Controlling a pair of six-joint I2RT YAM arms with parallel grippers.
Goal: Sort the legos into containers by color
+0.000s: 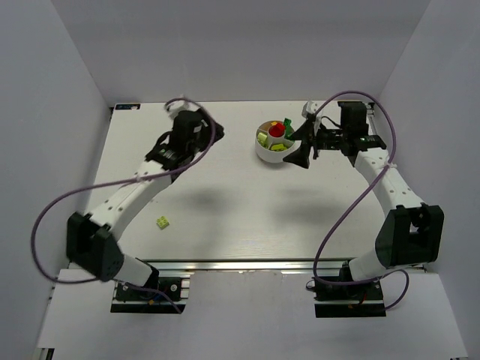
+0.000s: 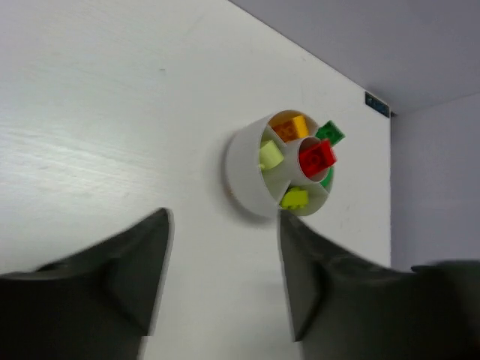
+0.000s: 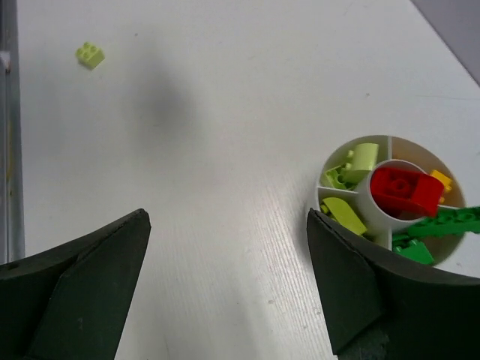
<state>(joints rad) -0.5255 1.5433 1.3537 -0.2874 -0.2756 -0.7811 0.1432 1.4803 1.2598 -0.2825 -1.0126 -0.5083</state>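
White table (image 1: 225,187): one lime brick (image 1: 162,222) lies well apart from the dish (image 1: 262,154). Left tool (image 2: 223,219) and right tool (image 3: 226,217) gape empty — the left should straddle it squarely.

Dish (image 1: 268,155) sitting on table (image 1: 247,214), toward far right. Bricks (image 3: 361,160) lying in wedge sections (image 3: 411,150) around central cup (image 3: 373,202); single brick (image 3: 401,187) sitting in cup. Lone brick (image 1: 162,222) lying on table well apart from dish, toward near left.

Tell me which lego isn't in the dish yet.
The lone lime-green brick, lying on the bare table over on the left arm's side. The other bricks are all in the white dish.
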